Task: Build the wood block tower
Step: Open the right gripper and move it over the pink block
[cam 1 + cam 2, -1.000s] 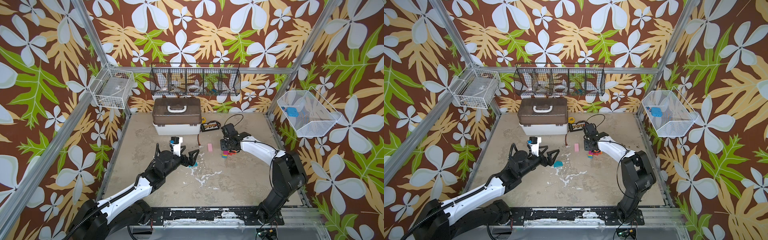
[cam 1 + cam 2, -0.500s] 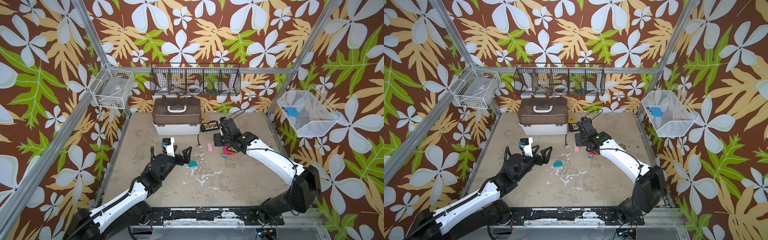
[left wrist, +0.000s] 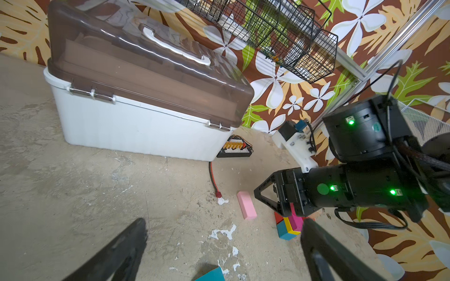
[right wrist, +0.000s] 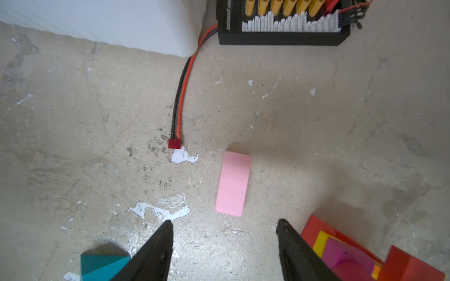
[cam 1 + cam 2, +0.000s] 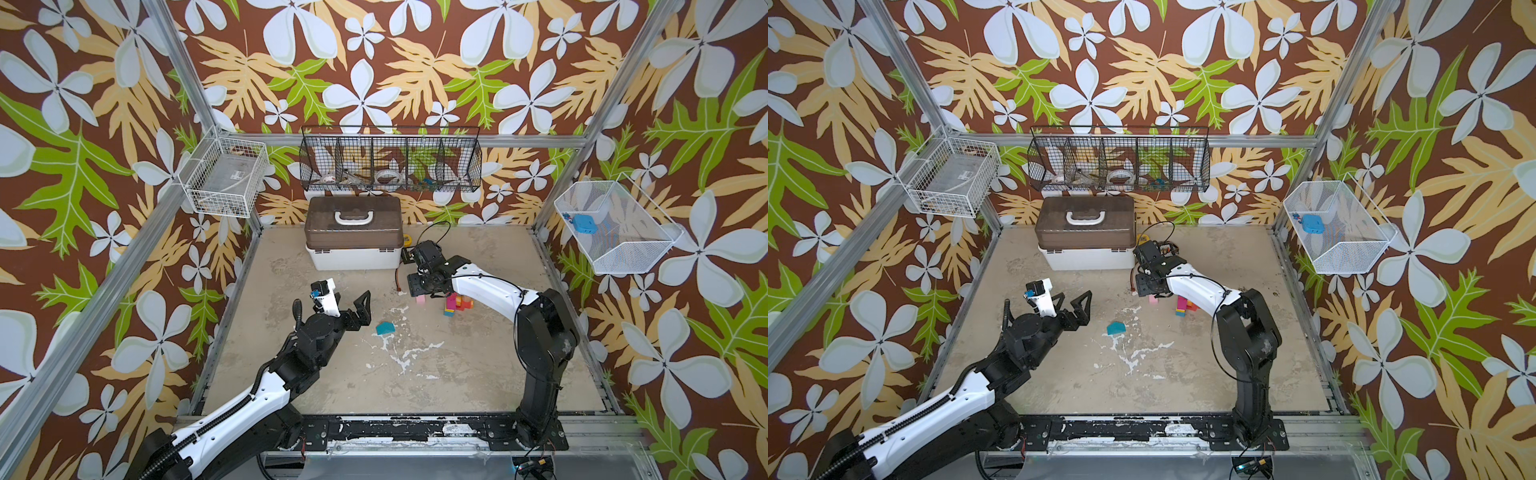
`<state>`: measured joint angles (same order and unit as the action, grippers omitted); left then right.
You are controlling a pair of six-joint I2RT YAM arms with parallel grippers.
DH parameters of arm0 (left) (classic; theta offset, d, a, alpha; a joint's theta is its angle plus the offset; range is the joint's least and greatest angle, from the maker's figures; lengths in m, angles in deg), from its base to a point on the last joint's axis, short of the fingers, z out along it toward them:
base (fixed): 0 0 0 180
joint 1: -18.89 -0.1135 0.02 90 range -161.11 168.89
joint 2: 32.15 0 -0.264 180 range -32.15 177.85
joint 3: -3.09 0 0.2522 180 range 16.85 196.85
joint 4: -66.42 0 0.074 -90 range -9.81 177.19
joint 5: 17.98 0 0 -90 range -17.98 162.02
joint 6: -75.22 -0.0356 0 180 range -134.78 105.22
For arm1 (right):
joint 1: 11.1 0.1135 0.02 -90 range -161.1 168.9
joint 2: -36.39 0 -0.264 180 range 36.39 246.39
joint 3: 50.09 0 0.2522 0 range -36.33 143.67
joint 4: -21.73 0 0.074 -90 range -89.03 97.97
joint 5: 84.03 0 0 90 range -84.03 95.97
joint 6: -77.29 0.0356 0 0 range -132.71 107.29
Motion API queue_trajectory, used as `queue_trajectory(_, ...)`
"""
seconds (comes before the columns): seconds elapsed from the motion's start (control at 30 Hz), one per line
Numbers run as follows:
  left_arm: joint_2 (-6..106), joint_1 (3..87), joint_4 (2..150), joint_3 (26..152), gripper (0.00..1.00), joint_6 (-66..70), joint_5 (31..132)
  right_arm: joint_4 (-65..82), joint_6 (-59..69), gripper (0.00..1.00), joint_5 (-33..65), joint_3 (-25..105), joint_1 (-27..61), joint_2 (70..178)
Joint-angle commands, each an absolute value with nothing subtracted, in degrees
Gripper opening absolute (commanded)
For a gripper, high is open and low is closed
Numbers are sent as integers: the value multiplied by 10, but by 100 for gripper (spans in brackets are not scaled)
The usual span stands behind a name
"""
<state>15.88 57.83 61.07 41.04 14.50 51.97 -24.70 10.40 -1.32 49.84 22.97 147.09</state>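
On the table (image 5: 457,374), the brown-lidded white toolbox (image 5: 353,237) stands at the far edge. The left gripper (image 3: 223,221) hangs open and empty at centre left, and the right gripper (image 4: 224,222), jaws apart and holding nothing, points down right of centre. The tower (image 5: 455,305), a small red, yellow, magenta and blue stack, stands partly under that arm; the teal roof piece (image 5: 385,328) lies between the grippers, and the pink bar (image 4: 232,183) lies flat just left of the tower.
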Motion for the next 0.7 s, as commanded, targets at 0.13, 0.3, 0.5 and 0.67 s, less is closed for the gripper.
queue_trajectory(0.13,171,578,606,422,100,150,515,-263,101,60,-15,517,229,1517)
queue_trajectory(0.3,169,578,606,421,100,149,514,-264,100,58,-12,526,226,1546)
queue_trajectory(0.5,168,578,606,421,100,149,513,-266,99,57,-5,534,220,1569)
queue_trajectory(0.67,169,578,608,422,100,149,514,-267,97,56,3,539,217,1581)
